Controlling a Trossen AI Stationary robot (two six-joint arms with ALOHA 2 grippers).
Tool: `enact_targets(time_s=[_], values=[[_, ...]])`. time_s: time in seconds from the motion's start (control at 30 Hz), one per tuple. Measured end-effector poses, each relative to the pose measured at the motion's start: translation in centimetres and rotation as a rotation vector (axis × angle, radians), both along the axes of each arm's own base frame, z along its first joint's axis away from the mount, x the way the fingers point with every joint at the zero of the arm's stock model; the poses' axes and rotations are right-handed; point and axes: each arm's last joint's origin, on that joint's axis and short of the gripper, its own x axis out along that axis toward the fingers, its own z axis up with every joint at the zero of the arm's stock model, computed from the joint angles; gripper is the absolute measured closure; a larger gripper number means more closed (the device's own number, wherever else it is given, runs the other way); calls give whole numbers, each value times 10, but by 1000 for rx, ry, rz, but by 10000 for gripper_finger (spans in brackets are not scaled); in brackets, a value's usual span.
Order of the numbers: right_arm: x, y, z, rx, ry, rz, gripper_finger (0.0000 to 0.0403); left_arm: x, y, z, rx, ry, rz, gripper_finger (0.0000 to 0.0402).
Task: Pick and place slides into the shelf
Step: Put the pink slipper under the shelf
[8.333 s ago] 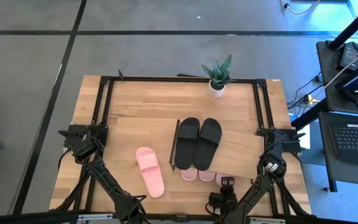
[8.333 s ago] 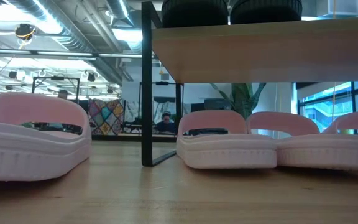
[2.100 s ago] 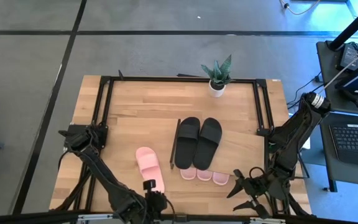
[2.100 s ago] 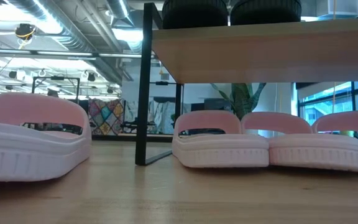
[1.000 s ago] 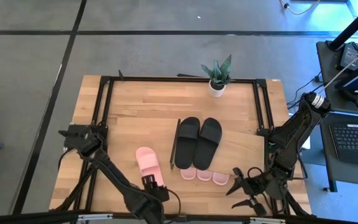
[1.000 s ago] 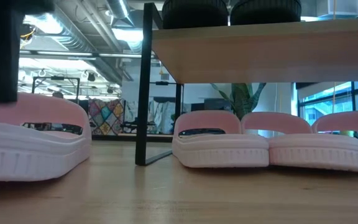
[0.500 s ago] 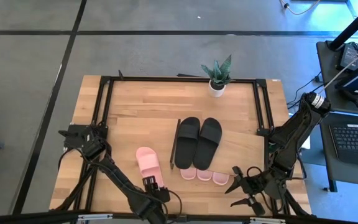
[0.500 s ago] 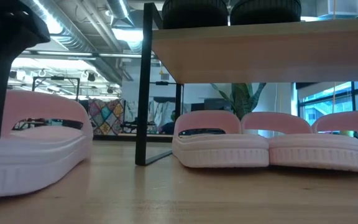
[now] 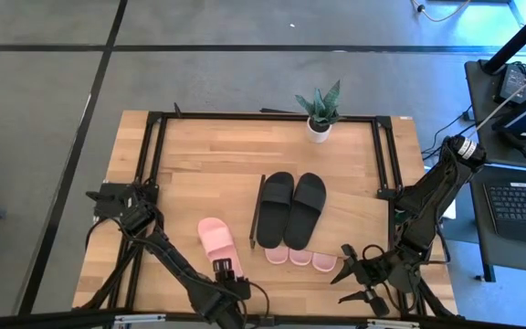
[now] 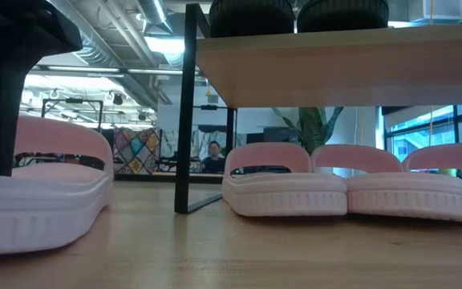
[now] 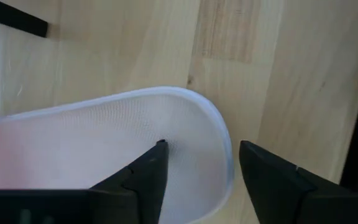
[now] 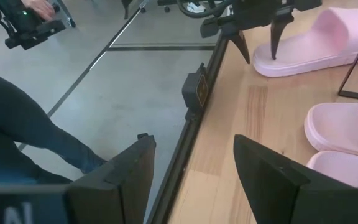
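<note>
One pale pink slide [image 9: 215, 241] lies on its sole on the table, left of the shelf [image 9: 354, 219]. My left gripper [image 9: 225, 271] stands open over its near heel end, fingers pointing down. A black pair of slides [image 9: 290, 210] sits on the shelf's top board. Three more pink slides [image 9: 301, 258] lie under the shelf, near ends sticking out. My right gripper [image 9: 350, 277] hangs open with nothing between its fingers at the table's near right edge. My left gripper comes at the pink slide's heel end [image 11: 216, 140] from above, fingers pointing down. One fingertip [image 11: 159, 149] stands on the footbed, and the other [image 11: 250, 152] stands outside the rim, a little apart from it. The slide lies flat on the table.
A small potted plant [image 9: 318, 114] stands at the table's far edge. The black frame [image 9: 153, 164] runs around the tabletop. The shelf's dark leg [image 10: 187, 112] stands between the lone slide and those under the shelf. A person's leg [image 12: 23, 124] shows beyond the near right edge.
My left gripper has come down onto the heel end of the lone pink slide. In the low view its dark finger now reaches down onto the slide. The slide's near end has shifted a little under it.
</note>
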Motion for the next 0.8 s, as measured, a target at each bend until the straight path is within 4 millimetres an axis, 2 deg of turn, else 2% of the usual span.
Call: enact_targets(time_s=[0.57, 0.7, 0.8], values=[[0, 0, 0, 5, 2, -1, 185, 1, -5, 0, -72, -26, 71, 386], [0, 0, 0, 22, 13, -10, 185, -1, -8, 5, -135, 5, 87, 391], [0, 0, 0, 22, 12, -10, 185, -7, -18, 19, -170, 14, 64, 395]])
